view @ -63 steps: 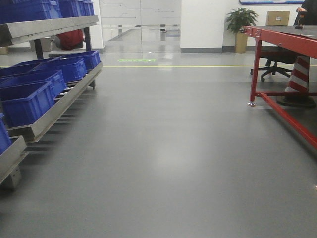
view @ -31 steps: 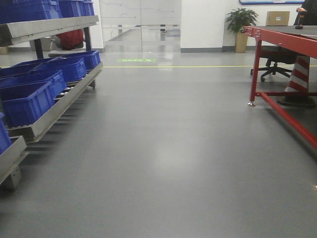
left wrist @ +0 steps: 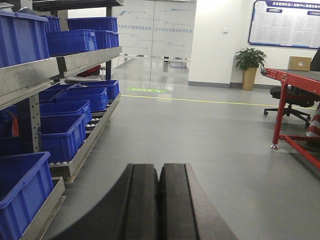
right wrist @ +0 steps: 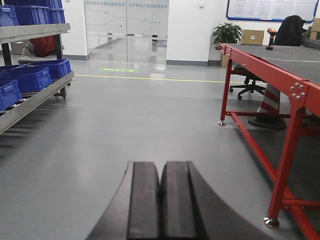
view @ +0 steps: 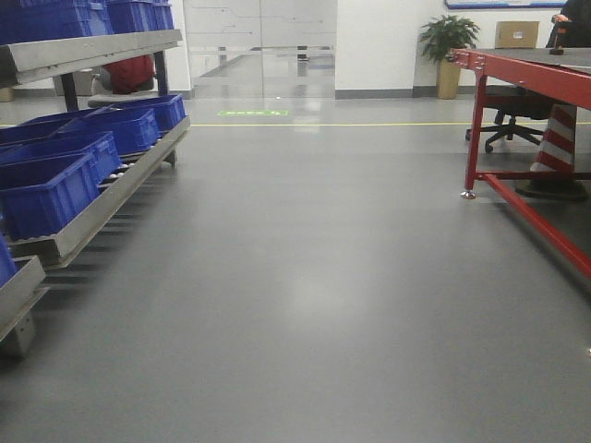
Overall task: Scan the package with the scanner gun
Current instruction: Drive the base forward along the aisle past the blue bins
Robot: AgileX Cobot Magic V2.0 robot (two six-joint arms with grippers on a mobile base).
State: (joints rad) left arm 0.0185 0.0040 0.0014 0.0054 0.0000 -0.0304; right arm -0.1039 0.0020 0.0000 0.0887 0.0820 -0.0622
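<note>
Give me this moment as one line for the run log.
left gripper: shut, empty | right gripper: shut, empty | scanner gun: standing on red table, far end, untouched | scan: not started

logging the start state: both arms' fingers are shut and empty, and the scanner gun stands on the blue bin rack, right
The place is wrong. The scanner gun stands at the far end of the red table, as the right wrist view shows. The left gripper and the right gripper do have their fingers shut and empty.
</note>
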